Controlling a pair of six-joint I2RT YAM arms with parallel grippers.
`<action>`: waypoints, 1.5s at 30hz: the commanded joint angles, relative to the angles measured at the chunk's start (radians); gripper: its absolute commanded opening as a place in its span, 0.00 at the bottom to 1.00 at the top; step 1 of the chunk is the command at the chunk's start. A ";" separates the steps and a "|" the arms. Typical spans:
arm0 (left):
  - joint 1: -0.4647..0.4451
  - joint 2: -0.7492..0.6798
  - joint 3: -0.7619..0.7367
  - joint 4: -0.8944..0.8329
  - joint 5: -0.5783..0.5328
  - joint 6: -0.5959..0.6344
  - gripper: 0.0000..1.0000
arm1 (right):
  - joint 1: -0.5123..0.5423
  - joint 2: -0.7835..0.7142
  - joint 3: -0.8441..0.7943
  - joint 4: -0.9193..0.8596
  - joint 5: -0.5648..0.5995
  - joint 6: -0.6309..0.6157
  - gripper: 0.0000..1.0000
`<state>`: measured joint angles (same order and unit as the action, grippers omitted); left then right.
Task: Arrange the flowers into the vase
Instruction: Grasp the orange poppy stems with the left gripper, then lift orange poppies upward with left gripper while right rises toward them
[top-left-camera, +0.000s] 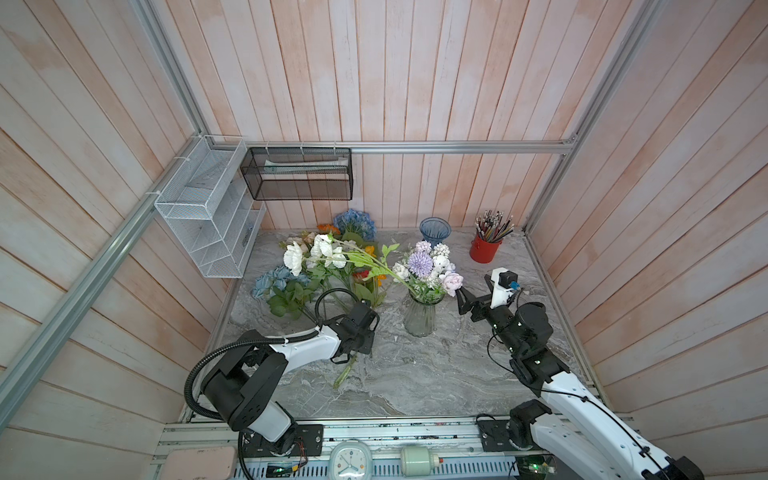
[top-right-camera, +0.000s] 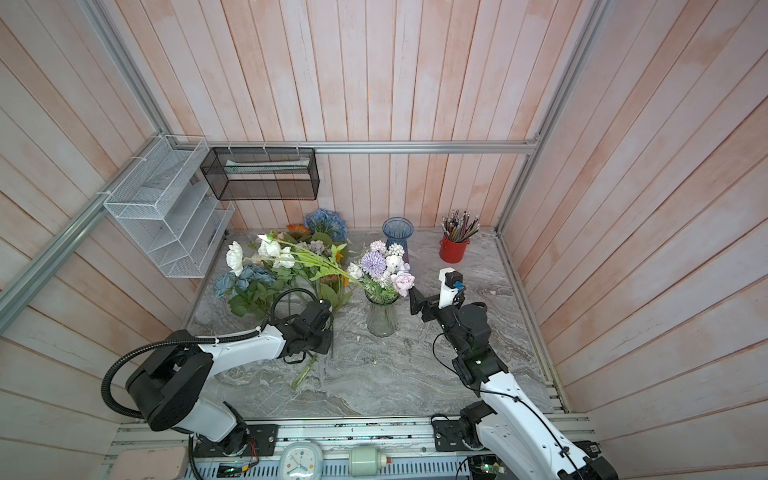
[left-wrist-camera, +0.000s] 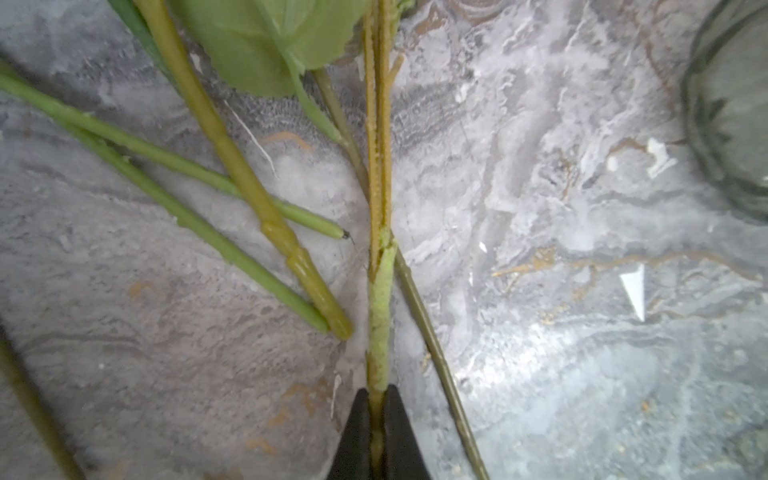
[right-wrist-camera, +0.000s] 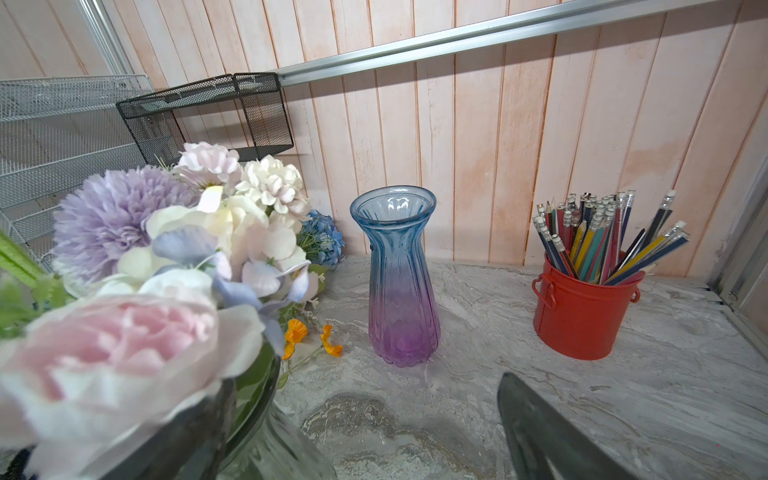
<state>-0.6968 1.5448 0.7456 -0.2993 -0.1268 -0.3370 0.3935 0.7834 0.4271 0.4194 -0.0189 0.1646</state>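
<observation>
Clear ribbed glass vase (top-left-camera: 420, 318) stands mid-worktop and it's already carrying a bunch: a lilac pompom bloom (top-left-camera: 419, 264), white clusters (top-left-camera: 440, 249), a pale pink rose (top-left-camera: 452, 279) at the right rim, and a long spray of white poppies (top-left-camera: 322, 249) whose pale green stem slants into its mouth from the left. Behind it, upright by the back wall, is the blue-to-purple ribbed glass vase (right-wrist-camera: 401, 278). Right of that sits the red metal pot (right-wrist-camera: 582, 316), packed with pencils (right-wrist-camera: 602, 241). The loose flowers (top-left-camera: 299, 291) lie heaped on the grey marbled worktop (top-left-camera: 415, 374) at back left, with the blue hydrangea (top-left-camera: 355, 222) furthest back, the dusty-blue roses (top-left-camera: 274, 280) at the left edge, and the stems fanned towards the front. Now the jaws: the left gripper (left-wrist-camera: 377, 401) is low over those stems, jaws pinched tight on 1 fuzzy green stem (left-wrist-camera: 380, 316); which bloom it carries I can't tell. The right gripper (top-left-camera: 476, 293) hangs just right of the clear vase by the pink rose, jaws spread wide, gripping nothing
</observation>
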 joint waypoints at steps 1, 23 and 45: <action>0.002 -0.063 0.035 -0.034 0.013 -0.008 0.05 | -0.007 -0.016 0.023 0.031 0.020 -0.004 0.98; 0.227 -0.480 -0.115 0.299 0.224 -0.203 0.00 | -0.006 -0.057 0.055 0.060 0.048 -0.019 0.98; 0.308 -0.927 -0.013 0.609 0.101 -0.044 0.00 | -0.007 0.078 0.303 0.071 -0.236 0.005 0.98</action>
<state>-0.3916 0.6411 0.6785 0.1894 -0.0898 -0.4232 0.3882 0.8497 0.6968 0.4717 -0.1757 0.1394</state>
